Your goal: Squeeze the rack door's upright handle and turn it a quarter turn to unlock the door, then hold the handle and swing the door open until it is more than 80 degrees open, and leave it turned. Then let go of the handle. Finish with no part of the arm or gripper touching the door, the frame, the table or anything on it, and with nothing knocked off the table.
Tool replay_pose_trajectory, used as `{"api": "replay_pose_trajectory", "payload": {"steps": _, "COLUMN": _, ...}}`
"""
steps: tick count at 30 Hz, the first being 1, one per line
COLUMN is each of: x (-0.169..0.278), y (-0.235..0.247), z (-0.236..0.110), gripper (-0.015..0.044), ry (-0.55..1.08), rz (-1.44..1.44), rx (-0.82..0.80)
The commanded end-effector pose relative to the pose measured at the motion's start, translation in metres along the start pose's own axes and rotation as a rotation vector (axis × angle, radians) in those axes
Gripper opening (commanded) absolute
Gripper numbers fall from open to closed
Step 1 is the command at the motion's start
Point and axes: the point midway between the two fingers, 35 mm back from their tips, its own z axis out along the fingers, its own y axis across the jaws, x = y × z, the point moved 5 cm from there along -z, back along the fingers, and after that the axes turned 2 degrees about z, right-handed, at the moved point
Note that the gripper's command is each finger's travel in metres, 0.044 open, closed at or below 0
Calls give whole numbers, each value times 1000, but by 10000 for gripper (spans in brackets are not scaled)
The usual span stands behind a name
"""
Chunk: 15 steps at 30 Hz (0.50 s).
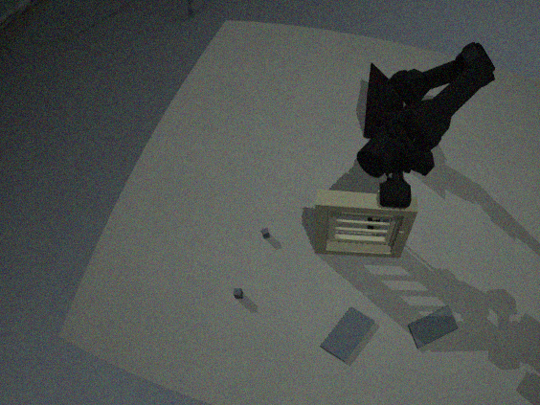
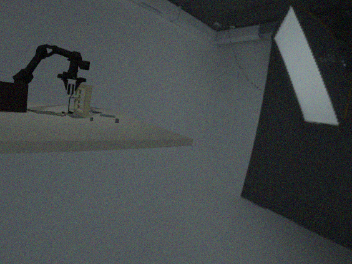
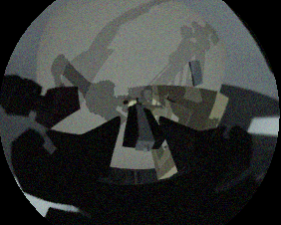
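The cream rack frame [image 1: 323,228] [image 2: 87,102] [image 3: 189,107] stands upright, with pale horizontal bars in its opening. My gripper [image 2: 72,91] [image 3: 140,118] is open, pointing down on the arm side of the frame near its top. In the top view the wrist hides its fingers, above the frame's right end. In the wrist view a grey upright bar [image 3: 143,128], which looks like the handle, lies in the gap between the spread fingers; whether it touches either finger cannot be told. A pale slotted piece [image 3: 164,161] shows beside it. The door is still shut in the frame.
Two flat blue-grey slabs [image 1: 348,335] [image 1: 433,327] lie on the table [image 1: 191,164] beyond the frame. Two small dark cubes [image 1: 265,233] [image 1: 238,293] lie left of it in the top view, right of it in the exterior view [image 2: 91,119] [image 2: 117,120]. The arm's dark base [image 2: 14,97] stands behind.
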Motion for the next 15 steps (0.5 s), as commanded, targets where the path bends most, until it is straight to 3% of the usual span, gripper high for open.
{"api": "replay_pose_trajectory", "payload": {"steps": 1, "x": 0, "y": 0, "z": 0, "gripper": 300, "ry": 3, "rz": 200, "rx": -1}}
{"api": "replay_pose_trajectory", "payload": {"steps": 15, "x": 0, "y": 0, "z": 0, "gripper": 300, "ry": 3, "rz": 894, "rx": 0}}
